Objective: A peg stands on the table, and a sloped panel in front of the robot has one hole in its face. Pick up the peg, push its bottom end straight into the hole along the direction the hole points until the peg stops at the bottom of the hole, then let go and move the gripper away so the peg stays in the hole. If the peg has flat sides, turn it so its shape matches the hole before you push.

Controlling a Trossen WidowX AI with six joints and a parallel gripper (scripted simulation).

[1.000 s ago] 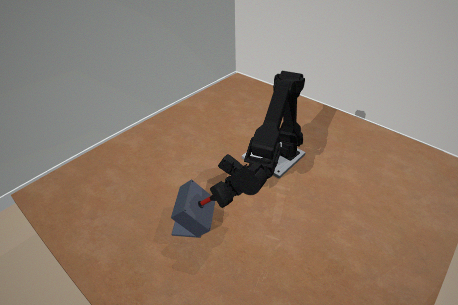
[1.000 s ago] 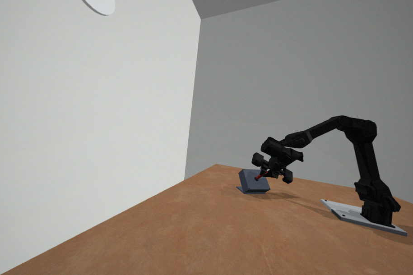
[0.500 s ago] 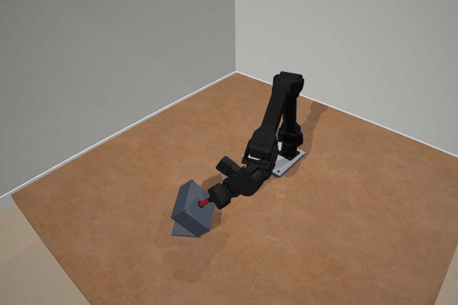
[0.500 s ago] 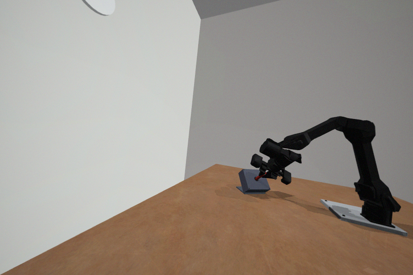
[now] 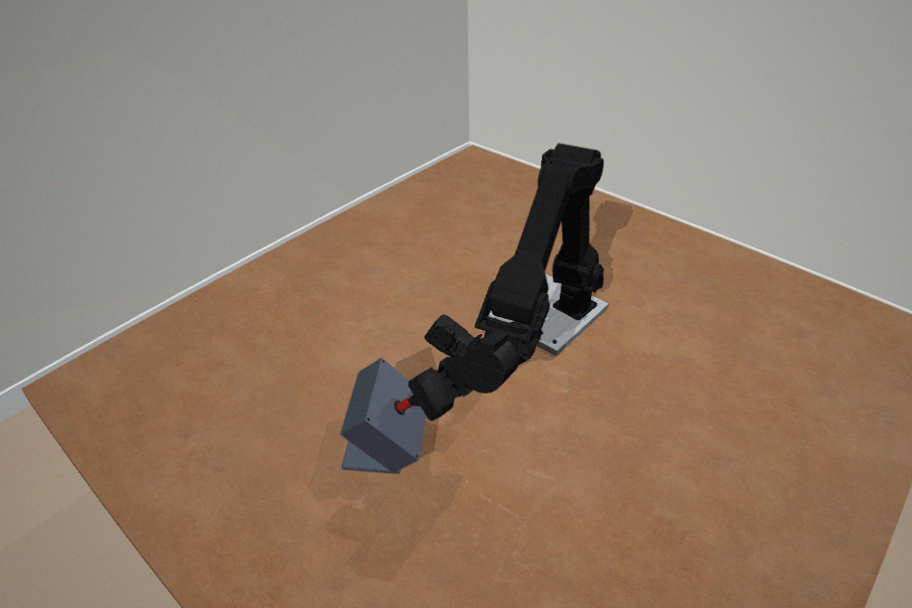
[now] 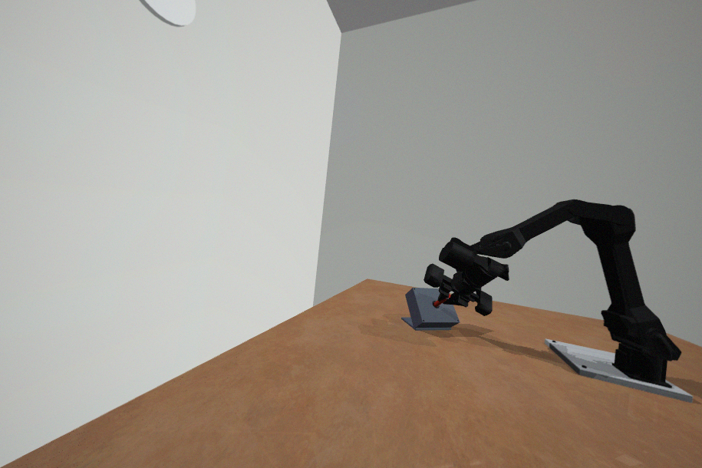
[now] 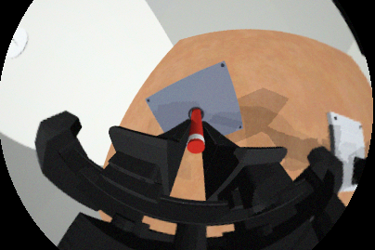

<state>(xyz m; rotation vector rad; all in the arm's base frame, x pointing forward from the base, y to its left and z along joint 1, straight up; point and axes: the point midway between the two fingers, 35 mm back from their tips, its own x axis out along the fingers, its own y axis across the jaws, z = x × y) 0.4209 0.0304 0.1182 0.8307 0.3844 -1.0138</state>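
The red round peg [image 5: 403, 406] [image 6: 436, 304] [image 7: 196, 146] is tilted, with a white band near its top end. The blue-grey sloped panel [image 5: 392, 436] [image 6: 444, 315] [image 7: 215, 90] has a dark-ringed hole in its face. The peg's bottom end is at the hole and looks to be inside its mouth; how deep it sits is hidden. A length of red shows between the face and the fingers. My gripper [image 5: 414, 401] [image 6: 446, 298] [image 7: 196, 124] is shut on the peg, just off the panel face.
The panel stands on a thin foot on the brown table [image 5: 686, 430] [image 6: 307, 397] [image 7: 251, 46]. The arm's pale base plate [image 5: 578, 331] [image 6: 597, 365] [image 7: 345, 146] lies well back from the panel. Walls stand beyond the table's edges.
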